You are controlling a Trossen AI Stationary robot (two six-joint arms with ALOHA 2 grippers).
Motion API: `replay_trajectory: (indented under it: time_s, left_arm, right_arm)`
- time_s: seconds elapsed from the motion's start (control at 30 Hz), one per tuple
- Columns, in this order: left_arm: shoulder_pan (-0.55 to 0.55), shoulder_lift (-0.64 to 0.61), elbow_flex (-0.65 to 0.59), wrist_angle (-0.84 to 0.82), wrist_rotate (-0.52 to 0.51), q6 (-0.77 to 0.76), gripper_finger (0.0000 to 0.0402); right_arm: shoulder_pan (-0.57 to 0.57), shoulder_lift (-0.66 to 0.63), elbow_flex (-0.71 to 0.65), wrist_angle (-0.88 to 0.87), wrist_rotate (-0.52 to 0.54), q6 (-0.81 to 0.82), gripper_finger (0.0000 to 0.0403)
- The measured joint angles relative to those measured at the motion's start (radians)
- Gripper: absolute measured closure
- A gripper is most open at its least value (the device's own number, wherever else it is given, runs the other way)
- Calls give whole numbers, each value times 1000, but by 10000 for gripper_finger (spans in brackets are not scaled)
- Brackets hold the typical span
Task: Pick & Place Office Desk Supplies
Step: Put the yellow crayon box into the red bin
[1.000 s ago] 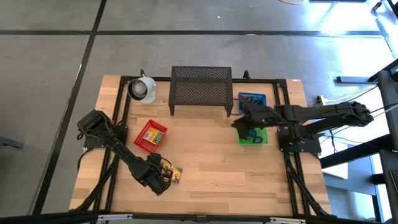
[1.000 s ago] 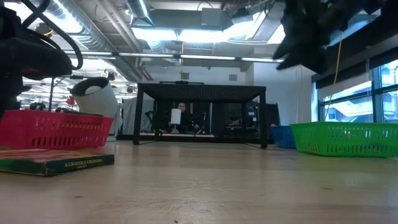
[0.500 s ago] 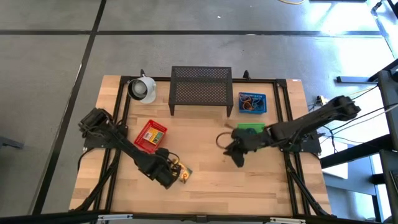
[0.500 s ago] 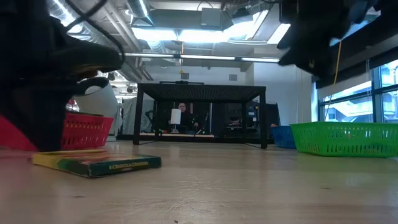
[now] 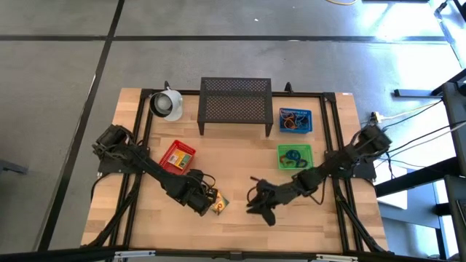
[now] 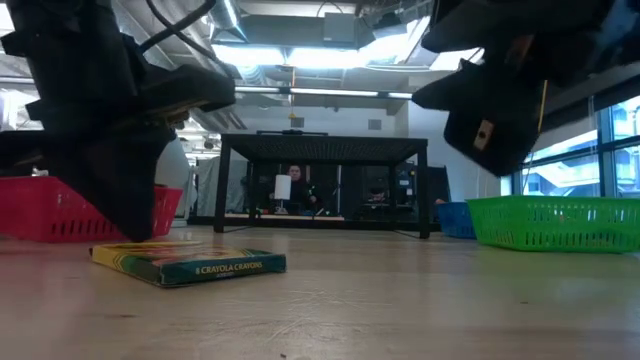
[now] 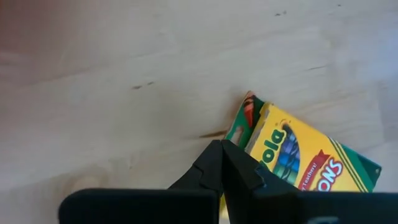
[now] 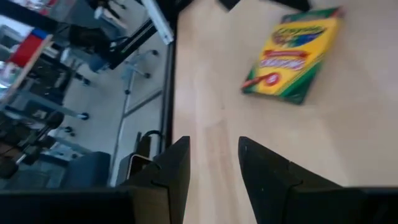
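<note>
Crayon box — flat on the wood, lower centre of the high view, unheld. Left gripper — fingers pressed together, tips touching the box's near end. Right gripper — jaws part open, empty, just right of the box. Step in hand: handover approach. Next, by judgement: right jaws straddle the box and close.

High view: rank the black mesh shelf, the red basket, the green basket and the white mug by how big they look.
1. black mesh shelf, clearly the largest.
2. red basket.
3. green basket, close to the red one, so that order is unsure.
4. white mug, smallest, though not by much.
</note>
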Motion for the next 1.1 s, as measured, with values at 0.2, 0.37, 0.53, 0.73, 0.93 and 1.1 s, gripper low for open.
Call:
replay_trajectory:
  time_s: [0.2,0.37,0.53,0.73,0.93,1.1]
  left_arm:
    - [2,0,5,-2,-34,96,400]
    - [-21,-20,46,0,24,287,370]
    - [-80,-36,88,5,172,428,309]
    - [-129,34,84,115,120,470,262]
    - [-111,112,88,171,79,553,258]
    - [-69,132,89,194,3,607,265]
  right_arm:
    - [20,115,0,151,1,-8,266]
    - [20,150,11,149,1,-127,266]
    - [18,149,31,135,6,-276,266]
    - [0,149,62,31,51,-385,266]
    - [-21,149,84,-44,65,-398,266]
    - [-24,149,86,-76,65,-422,266]
